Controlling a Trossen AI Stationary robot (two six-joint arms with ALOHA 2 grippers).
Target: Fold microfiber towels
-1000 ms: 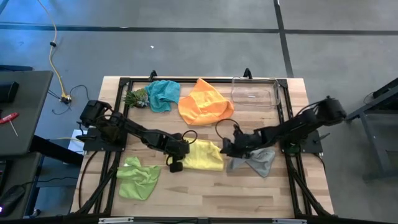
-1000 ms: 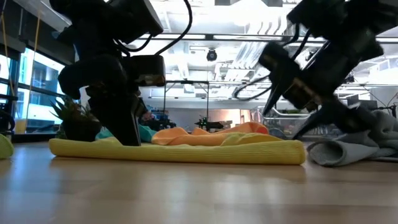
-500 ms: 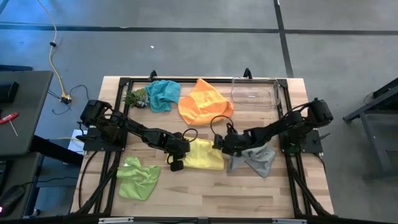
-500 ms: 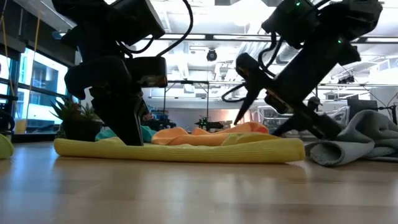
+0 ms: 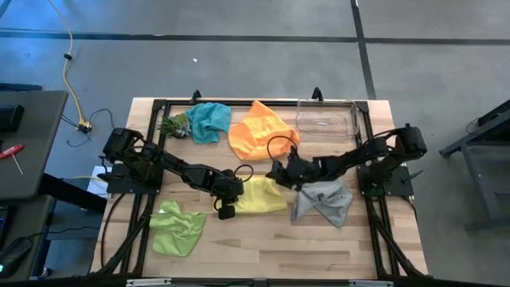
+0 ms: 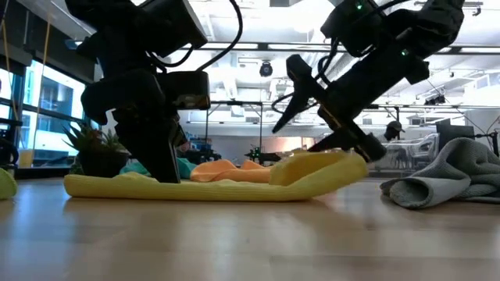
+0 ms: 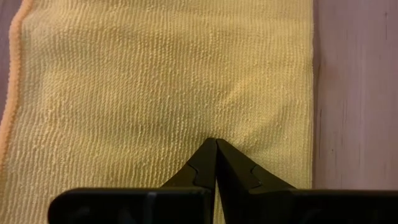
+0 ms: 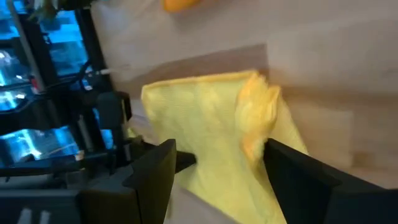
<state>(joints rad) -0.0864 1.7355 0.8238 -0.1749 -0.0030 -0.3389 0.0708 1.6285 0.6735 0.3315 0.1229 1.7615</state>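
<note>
The yellow towel (image 5: 259, 197) lies flat on the wood in the middle of the table, folded into a long strip. My left gripper (image 5: 227, 194), shut, stands on its left end, which also shows in the low view (image 6: 166, 173). My right gripper (image 5: 280, 177) is open at the towel's right end, pointing slantwise down toward the table's left. In the right wrist view the yellow cloth (image 8: 205, 130) lies between its two fingers. That right end (image 6: 328, 164) is raised off the wood. My left gripper presses its shut fingertips (image 7: 216, 149) down on the towel's top face near its left end, slanting from above; the cloth under them lies flat on the table. My right gripper comes at the towel's right end from the table's right, slanting down. The bunched edge (image 8: 255, 118) sits against the lower finger (image 8: 295, 174), with no pinch. That end curls up clear of the wood while the rest stays down.
A grey towel (image 5: 323, 199) lies crumpled just right of the yellow one. An orange towel (image 5: 263, 131), a teal towel (image 5: 209, 121), a spiky green plant (image 5: 174, 125) and a clear bin (image 5: 327, 118) line the far side. A lime green towel (image 5: 177, 227) lies near left.
My right gripper has moved from beside the grey towel toward the table's left and a little toward the far edge, tipping more level. The yellow towel's right end, flat before, has been pushed leftward and has risen into a curl; its left end stayed pinned under my left gripper.
</note>
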